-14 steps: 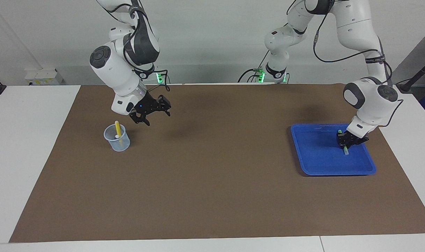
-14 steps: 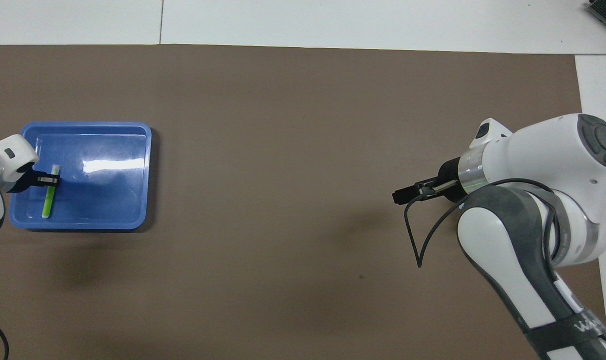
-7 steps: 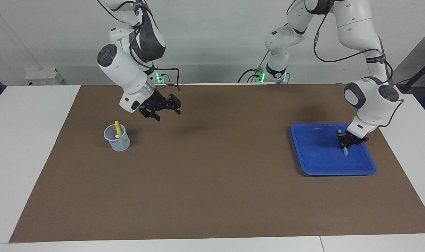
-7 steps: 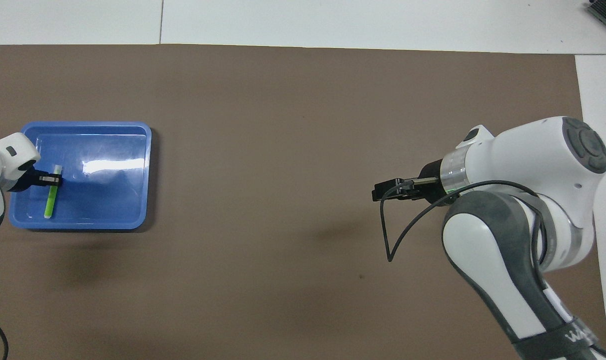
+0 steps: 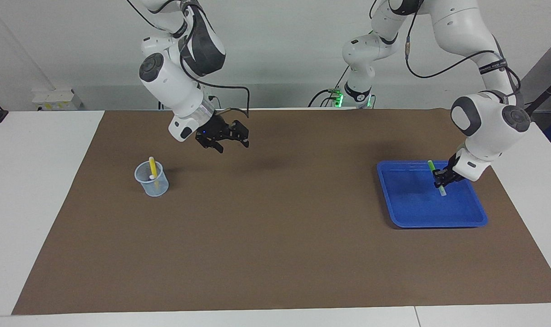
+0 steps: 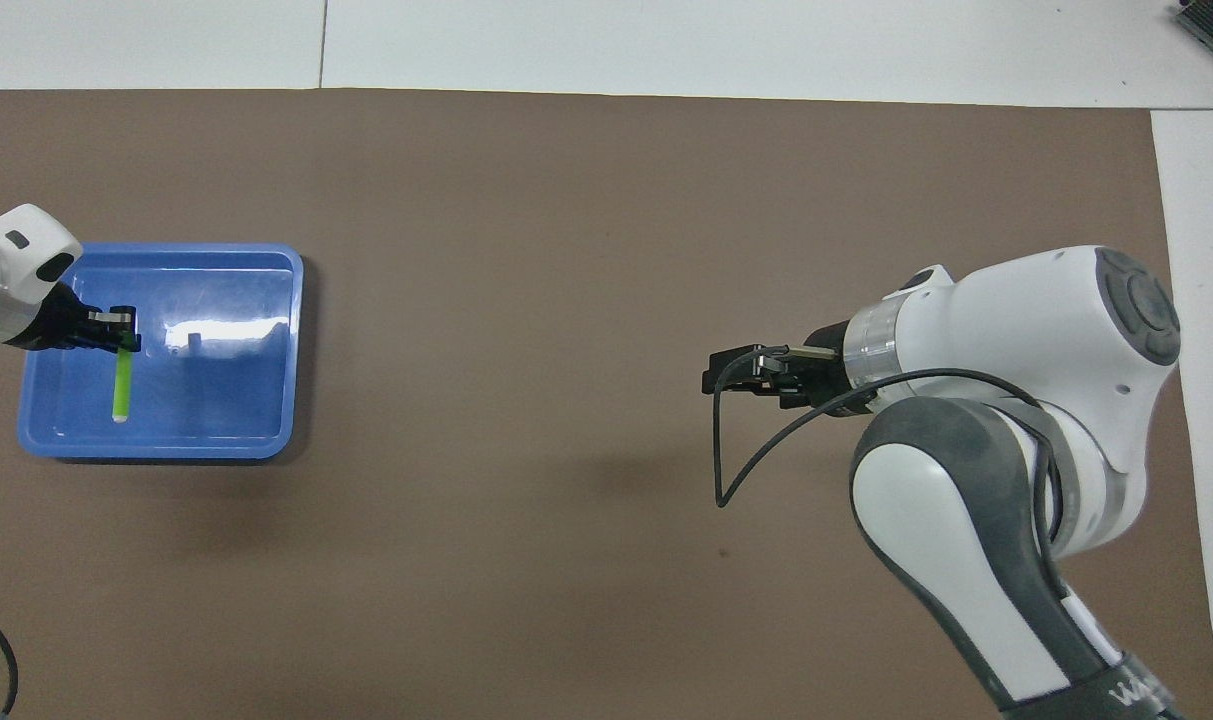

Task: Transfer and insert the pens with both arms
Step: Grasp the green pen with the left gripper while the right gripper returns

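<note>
Left gripper [image 5: 439,178] clamped on green pen [image 5: 436,177], right of frame, over blue tray [image 5: 439,220] — off-centre grip, may pivot; right gripper [image 5: 227,138] wide open, empty

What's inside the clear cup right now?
The clear cup holds the yellow pen, standing tilted, its top above the rim. A small pale tip shows beside it, but whether that is a second pen cannot be told. The overhead view hides the cup under the right arm.

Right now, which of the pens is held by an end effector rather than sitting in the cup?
The green pen, gripped by the left end effector over the blue tray. The yellow pen stands in the clear cup.
</note>
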You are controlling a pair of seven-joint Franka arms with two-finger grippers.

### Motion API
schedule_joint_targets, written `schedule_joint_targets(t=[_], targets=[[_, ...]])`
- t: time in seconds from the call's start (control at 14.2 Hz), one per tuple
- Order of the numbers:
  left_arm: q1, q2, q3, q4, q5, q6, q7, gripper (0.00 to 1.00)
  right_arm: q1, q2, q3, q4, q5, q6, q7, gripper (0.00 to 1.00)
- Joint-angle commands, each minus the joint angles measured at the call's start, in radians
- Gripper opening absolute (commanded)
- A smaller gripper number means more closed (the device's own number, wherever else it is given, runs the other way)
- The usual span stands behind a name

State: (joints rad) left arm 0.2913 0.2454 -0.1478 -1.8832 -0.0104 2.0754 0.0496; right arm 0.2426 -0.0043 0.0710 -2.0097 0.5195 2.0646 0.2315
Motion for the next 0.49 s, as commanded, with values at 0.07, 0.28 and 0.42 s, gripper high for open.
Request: schedule_joint_targets(t=[0.07,0.28,0.42], targets=[[-0.034,-0.074,0.007,-0.008,-0.136,-0.074,-0.253,0.00,0.040,-0.011,0.001,-0.006,0.057,0.055,0.129,1.00],[-0.079,-0.103,0.007,-0.014,-0.222,-0.087,-0.465,0.00,0.070,-0.011,0.001,-0.009,0.086,0.091,0.202,1.00],[-0.107,-0.132,0.005,-0.020,-0.293,-0.092,-0.604,0.00,0.086,-0.011,0.001,-0.009,0.089,0.103,0.223,1.00]])
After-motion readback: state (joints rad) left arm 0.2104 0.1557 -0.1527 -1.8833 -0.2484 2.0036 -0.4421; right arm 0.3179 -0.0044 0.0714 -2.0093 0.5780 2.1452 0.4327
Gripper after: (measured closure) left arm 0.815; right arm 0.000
